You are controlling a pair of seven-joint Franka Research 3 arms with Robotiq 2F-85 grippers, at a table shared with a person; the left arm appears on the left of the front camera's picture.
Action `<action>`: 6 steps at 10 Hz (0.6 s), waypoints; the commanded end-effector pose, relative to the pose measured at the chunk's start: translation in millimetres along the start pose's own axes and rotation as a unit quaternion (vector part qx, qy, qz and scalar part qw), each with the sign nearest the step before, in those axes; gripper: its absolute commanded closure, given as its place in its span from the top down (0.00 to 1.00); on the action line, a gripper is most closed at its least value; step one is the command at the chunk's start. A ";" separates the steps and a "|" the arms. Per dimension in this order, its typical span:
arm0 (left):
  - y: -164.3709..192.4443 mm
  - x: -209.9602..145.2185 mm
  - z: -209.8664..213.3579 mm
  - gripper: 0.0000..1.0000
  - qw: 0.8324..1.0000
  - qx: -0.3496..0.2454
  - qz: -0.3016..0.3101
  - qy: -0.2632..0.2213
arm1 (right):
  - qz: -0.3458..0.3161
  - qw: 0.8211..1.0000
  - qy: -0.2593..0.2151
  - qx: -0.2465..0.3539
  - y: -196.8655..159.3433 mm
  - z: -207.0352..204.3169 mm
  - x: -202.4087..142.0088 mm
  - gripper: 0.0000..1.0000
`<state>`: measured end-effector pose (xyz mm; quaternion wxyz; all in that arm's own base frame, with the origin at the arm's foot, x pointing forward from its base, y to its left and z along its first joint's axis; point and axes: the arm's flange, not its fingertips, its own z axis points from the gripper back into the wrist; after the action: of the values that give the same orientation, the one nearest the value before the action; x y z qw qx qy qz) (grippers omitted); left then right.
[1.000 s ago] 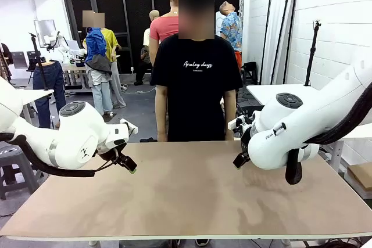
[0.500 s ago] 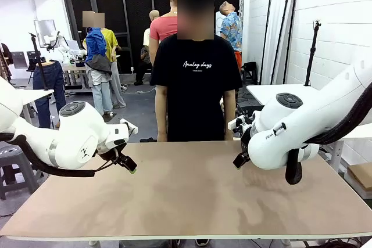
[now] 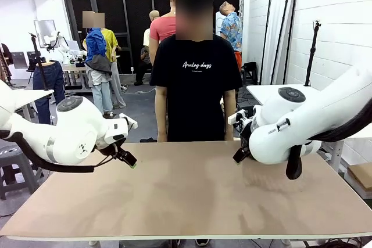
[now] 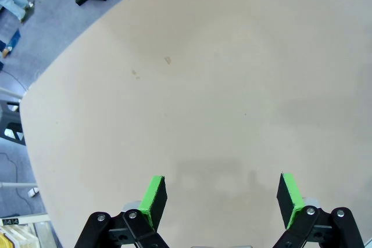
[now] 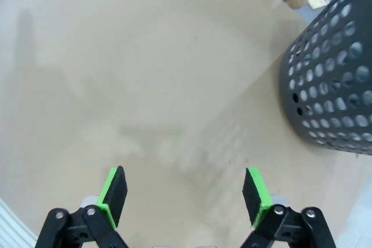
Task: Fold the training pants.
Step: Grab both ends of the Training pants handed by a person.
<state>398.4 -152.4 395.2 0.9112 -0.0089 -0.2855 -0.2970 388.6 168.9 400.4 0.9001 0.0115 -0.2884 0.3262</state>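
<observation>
The training pants are out of view; bare tan tabletop (image 3: 186, 196) lies between the arms. My left gripper (image 3: 129, 160) hangs low over the table's left part, and in the left wrist view it (image 4: 222, 198) stands open over bare board with nothing between its green pads (image 4: 154, 197). Over the right part my right gripper (image 3: 238, 156) points down. The right wrist view shows that gripper (image 5: 185, 194) open too, its pads (image 5: 114, 194) wide apart above the tabletop.
A person in a black T-shirt (image 3: 196, 74) stands at the far edge, arms down. A dark grey perforated basket (image 5: 331, 85) stands on the table close to my right gripper. Other people and tables are farther back.
Both arms have risen a little; the grippers stay open over the bare table.
</observation>
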 end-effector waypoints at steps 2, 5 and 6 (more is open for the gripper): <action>-6.5 2.5 55.0 1.00 1.000 0.004 0.018 0.006 | 0.025 0.999 0.000 0.020 -7.1 53.5 4.6 1.00; -16.2 12.4 97.1 1.00 1.000 0.021 -0.001 0.016 | 0.049 0.999 -0.010 0.000 -8.4 94.8 8.6 1.00; -20.1 15.7 109.7 1.00 0.999 0.031 -0.004 0.015 | 0.052 0.998 -0.015 -0.009 -9.0 108.3 9.5 1.00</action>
<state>347.0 -154.6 482.1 0.9107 0.0061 -0.2805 -0.3031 347.7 151.3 489.6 0.8831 0.0072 -0.3016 0.3593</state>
